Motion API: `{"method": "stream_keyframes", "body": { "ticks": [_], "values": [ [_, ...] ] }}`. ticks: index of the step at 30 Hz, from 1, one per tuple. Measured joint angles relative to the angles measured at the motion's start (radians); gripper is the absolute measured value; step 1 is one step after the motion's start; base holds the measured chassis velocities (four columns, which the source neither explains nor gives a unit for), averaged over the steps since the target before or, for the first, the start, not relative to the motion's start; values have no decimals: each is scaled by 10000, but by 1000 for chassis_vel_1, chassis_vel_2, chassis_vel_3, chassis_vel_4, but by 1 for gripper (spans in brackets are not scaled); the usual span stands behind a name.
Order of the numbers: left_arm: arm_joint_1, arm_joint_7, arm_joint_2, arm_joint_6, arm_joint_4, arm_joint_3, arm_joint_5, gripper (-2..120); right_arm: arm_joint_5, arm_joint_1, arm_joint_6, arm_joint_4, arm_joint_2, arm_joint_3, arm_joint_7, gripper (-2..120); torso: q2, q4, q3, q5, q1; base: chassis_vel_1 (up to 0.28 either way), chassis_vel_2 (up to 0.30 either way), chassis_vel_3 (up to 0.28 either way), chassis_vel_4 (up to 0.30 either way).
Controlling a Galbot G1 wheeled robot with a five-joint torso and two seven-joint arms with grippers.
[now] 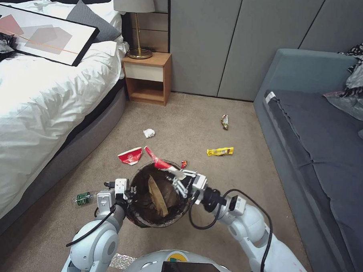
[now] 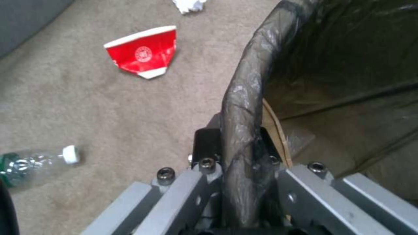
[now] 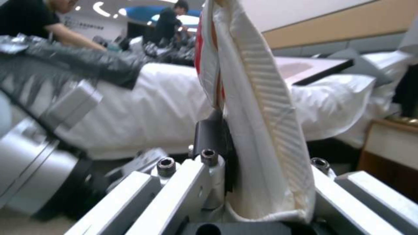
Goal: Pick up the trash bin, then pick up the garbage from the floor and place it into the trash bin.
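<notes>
- Left gripper (image 1: 127, 192) is clamped on the near-left rim of the trash bin (image 1: 145, 220), holding it up.
- Right gripper (image 1: 172, 172) pinches a flattened red-and-white paper cup (image 1: 156, 159) over the far rim, long axis pointing away from the opening.
- Beyond lie another crushed cup (image 1: 130, 155) and a yellow wrapper (image 1: 220, 151).

We are seeing the round bin with its dark brown plastic liner (image 1: 140, 198) held up off the carpet by the left gripper, a tan paper tray (image 1: 158, 196) leaning inside; a flattened red-and-white paper cup (image 1: 158, 162) is hanging over its rim, and another crushed red cup (image 1: 130, 155), a white tissue wad (image 1: 148, 133), a yellow wrapper (image 1: 220, 151), a brown wrapper (image 1: 224, 121) and a green-labelled clear bottle (image 1: 82, 198) are lying scattered around.
</notes>
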Motion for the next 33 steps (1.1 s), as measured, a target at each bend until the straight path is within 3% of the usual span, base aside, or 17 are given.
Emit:
{"method": "stream_keyframes", "body": {
  "ticks": [9, 18, 33],
  "values": [
    [14, -35, -63, 84, -67, 18, -130, 3, -1073, -170, 186, -939, 289, -918, -44, 0, 0, -1, 0, 1, 0, 0, 0, 0, 0],
    [24, -45, -64, 85, -149, -25, -200, 3, -1552, -279, 425, -1583, 560, -1031, -138, 2, 0, 0, 0, 1, 0, 0, 0, 0, 0],
    [-17, -51, -23, 96, -130, -107, -285, 3, -1692, -278, 558, -1817, 514, -872, -246, 54, 0, -1, 0, 1, 0, 0, 0, 0, 0]
  ]
}}
